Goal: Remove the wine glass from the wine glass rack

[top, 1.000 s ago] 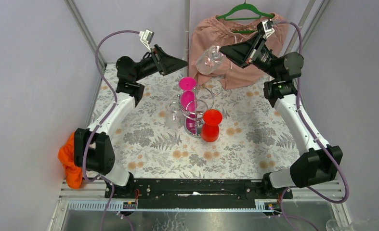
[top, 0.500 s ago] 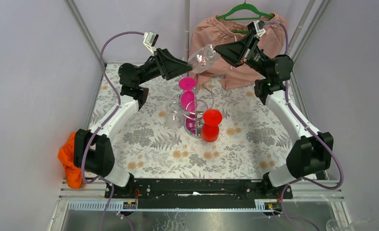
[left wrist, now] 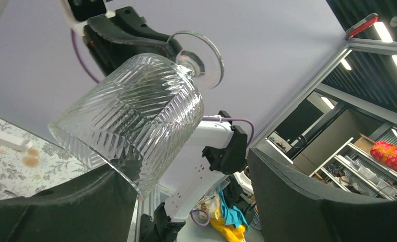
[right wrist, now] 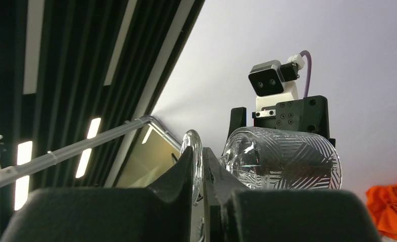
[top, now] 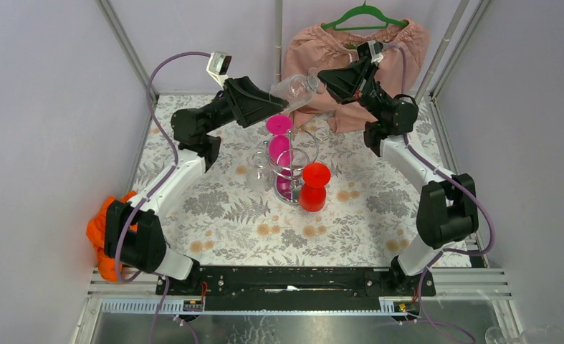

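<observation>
Clear cut glass: the wine glass (top: 293, 89) is hanging in the air on its side, above and behind the rack (top: 293, 166), and is free of the wire rings. The right gripper (right wrist: 198, 160) is pinching the glass's round foot between narrow jaws, with the bowl pointing toward the left arm. The left gripper (left wrist: 188, 166) is standing wide, its fingers flanking the bowl's rim. One finger is overlapping the rim in the wrist view; contact cannot be confirmed. Pink glasses (top: 279, 124) are hanging on the rack. A red one (top: 313, 188) is hanging upside down at the rack's front right.
</observation>
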`<state>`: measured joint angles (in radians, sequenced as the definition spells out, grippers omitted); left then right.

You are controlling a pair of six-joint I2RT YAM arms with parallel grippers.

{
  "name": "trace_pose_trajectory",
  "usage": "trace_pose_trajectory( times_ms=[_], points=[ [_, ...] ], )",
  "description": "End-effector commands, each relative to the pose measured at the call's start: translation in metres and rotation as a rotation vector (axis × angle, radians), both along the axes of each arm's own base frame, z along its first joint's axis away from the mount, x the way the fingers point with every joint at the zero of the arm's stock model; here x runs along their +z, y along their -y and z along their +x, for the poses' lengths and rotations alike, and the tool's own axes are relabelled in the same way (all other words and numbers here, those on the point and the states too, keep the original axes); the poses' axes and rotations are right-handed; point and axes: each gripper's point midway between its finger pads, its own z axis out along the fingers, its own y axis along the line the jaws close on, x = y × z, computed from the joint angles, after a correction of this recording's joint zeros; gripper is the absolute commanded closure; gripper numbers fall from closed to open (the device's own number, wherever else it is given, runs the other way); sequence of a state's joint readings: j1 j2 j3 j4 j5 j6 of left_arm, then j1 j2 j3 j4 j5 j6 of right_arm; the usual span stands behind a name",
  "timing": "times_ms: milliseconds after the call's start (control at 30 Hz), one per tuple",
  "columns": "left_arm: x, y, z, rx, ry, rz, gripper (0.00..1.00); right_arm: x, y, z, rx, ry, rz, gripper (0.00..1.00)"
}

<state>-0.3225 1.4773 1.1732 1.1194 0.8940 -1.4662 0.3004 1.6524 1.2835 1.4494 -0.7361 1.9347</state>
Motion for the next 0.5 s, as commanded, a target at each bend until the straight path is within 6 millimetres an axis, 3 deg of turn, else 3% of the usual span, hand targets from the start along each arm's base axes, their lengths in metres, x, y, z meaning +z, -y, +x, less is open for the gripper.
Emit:
trace_pose_trajectory(
  times_ms=[0, 233, 467],
  points=[
    [0.033, -0.003, -0.038, -0.01, 0.131, -0.076, 0.19, 0.012, 0.004, -0.036, 0.057, 0.14, 0.129, 1.0],
    [0.036, -0.001, -0.047, -0.002, 0.135, -0.096, 0.3, -0.013, -0.028, -0.045, 0.11, 0.099, 0.105, 1.0],
    [0.038, -0.002, -0.056, 0.011, 0.151, -0.089, 0.39, -0.021, -0.034, -0.049, 0.116, 0.08, 0.1, 1.0]
  ],
)
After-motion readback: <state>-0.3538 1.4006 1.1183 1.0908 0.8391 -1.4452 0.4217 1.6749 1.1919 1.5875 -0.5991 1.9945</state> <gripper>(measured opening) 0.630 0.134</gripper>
